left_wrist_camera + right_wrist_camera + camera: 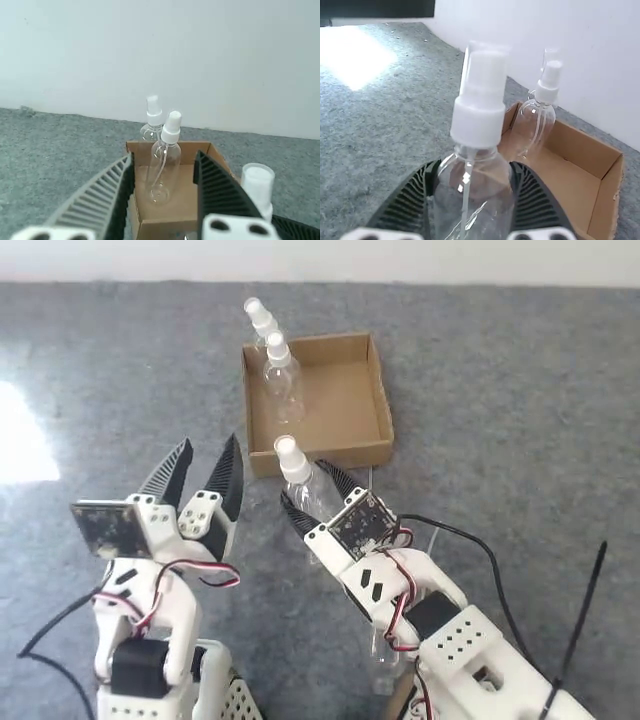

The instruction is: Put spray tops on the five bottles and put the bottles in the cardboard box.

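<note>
Grey, short-pile carpet-like surface (500, 390) runs back to a plain white wall (150, 50). On it sits the cardboard box (380, 390): shallow, square, open-topped, brown, w/ raw cut edges.

Right gripper (310, 495) has white plastic housing and black ribbed fingers. Its jaws are clamped on the round body of a clear plastic bottle (470, 190), one finger on each side. This held bottle is upright w/ a white spray top (477, 105) seated on its neck and a thin dip tube visible through the wall. It's just outside the box's near wall, towards the left corner; can't tell if it touches the cardboard.

Second clear bottle (283, 380), same rounded shape and white sprayer, stands upright inside the box by the far-left corner. Third bottle (260, 318), also w/ a sprayer, stands just behind it, in that corner of the box.

Left gripper (210, 445), same build, is near-left of the box. Its jaws are spread wide w/ nothing between them. Thin red and black wires (215, 575) loop over both white arms.
</note>
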`<action>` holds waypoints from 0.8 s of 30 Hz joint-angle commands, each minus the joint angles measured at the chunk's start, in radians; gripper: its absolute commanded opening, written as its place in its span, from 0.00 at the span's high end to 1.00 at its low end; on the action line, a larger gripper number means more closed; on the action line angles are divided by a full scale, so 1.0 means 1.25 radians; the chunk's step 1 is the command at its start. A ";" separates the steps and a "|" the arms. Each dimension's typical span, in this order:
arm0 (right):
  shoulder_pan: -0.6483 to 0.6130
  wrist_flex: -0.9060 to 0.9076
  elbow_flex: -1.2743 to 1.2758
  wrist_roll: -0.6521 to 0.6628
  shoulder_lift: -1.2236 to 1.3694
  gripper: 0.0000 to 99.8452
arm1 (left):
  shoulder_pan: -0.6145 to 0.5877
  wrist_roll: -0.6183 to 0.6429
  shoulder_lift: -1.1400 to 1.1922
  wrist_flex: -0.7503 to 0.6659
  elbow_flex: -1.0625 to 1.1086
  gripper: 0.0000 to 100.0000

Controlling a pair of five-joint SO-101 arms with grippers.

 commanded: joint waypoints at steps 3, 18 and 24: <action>-0.019 0.009 -0.043 -0.009 -0.132 0.99 | 0.002 0.015 0.086 -0.069 -0.007 0.82; -0.063 0.138 0.023 -0.009 -0.374 0.99 | 0.092 -0.012 0.109 -0.044 -0.013 0.82; -0.084 0.139 0.029 -0.007 -0.364 0.99 | 0.092 -0.012 0.108 -0.038 -0.025 0.82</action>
